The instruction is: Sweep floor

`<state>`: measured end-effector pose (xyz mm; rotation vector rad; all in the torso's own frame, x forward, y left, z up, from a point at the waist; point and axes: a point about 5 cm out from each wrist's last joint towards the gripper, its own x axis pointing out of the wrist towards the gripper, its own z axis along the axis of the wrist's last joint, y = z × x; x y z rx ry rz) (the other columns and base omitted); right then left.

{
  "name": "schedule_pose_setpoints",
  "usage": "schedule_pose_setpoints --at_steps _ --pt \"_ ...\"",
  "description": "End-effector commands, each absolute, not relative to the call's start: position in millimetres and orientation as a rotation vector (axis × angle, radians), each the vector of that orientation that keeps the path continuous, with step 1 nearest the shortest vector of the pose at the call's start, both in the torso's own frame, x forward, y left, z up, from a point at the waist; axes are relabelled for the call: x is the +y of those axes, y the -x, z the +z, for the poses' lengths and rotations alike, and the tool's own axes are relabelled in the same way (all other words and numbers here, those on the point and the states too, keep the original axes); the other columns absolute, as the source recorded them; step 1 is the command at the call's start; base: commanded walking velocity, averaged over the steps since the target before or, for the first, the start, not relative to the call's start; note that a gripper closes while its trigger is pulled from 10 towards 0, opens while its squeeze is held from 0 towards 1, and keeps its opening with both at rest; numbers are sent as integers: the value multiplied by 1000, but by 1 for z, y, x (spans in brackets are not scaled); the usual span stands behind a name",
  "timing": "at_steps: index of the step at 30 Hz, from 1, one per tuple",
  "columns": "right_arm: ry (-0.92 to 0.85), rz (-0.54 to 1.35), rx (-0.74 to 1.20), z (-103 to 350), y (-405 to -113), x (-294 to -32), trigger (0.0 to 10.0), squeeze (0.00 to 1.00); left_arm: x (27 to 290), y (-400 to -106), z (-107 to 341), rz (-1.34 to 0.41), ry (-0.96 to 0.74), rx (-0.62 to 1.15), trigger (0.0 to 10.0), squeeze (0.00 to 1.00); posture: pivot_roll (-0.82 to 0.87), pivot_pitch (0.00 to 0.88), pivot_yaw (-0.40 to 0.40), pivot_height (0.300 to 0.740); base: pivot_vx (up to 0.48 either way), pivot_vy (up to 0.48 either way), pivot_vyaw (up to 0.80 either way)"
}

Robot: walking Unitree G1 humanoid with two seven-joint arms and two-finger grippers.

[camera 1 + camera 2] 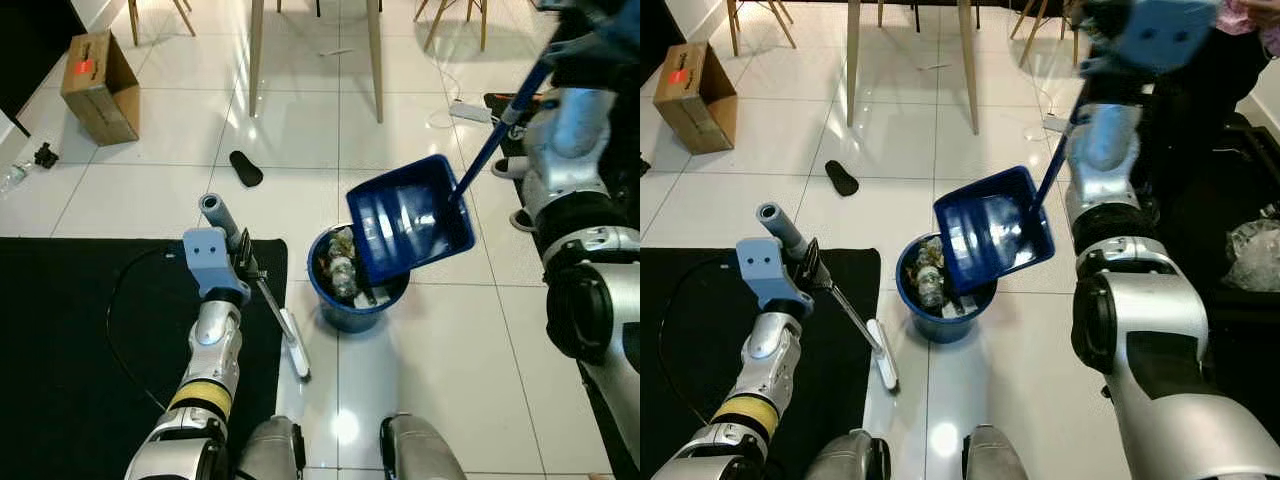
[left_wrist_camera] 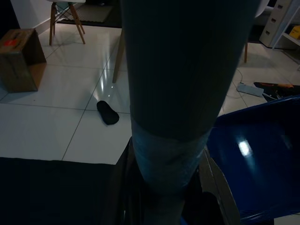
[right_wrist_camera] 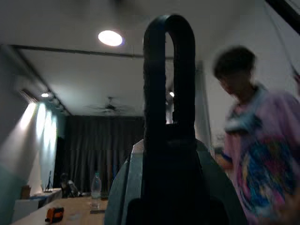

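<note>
On white floor tiles (image 1: 420, 340) beside a black mat (image 1: 70, 340), my right gripper (image 1: 1080, 62) clamps the blue dustpan (image 1: 410, 220) tilted over the bin (image 1: 345, 300); left gripper (image 1: 245, 265) grips the broom (image 1: 285, 330).

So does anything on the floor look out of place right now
Yes. A lone dark slipper lies on the white tiles, away from everything else. A cardboard box sits tilted on the floor near the wall. The blue dustpan is tipped over the blue bin, which already holds rubbish.
</note>
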<state>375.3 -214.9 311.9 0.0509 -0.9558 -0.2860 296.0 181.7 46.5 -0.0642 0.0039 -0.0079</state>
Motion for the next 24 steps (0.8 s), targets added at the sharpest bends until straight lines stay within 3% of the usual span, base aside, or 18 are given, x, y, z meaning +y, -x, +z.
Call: schedule_pose_setpoints --at_steps 1,7,17,24 --pt "-134 -310 -1000 323 -370 -229 10000 0 179 -296 50 -17 64 -29 10000 0 -6 28 9 740 0 0 0" --pt "-279 -264 -1022 327 -362 -257 10000 0 181 -292 47 -25 61 -23 10000 0 -3 14 19 740 0 0 0" --pt "-338 -228 -1030 321 -359 -261 10000 0 180 -290 45 -36 57 -18 10000 0 -2 10 25 740 0 0 0" --pt "-625 -82 -1120 354 -359 -264 10000 0 186 -292 49 -27 50 -29 10000 0 6 6 24 740 0 0 0"
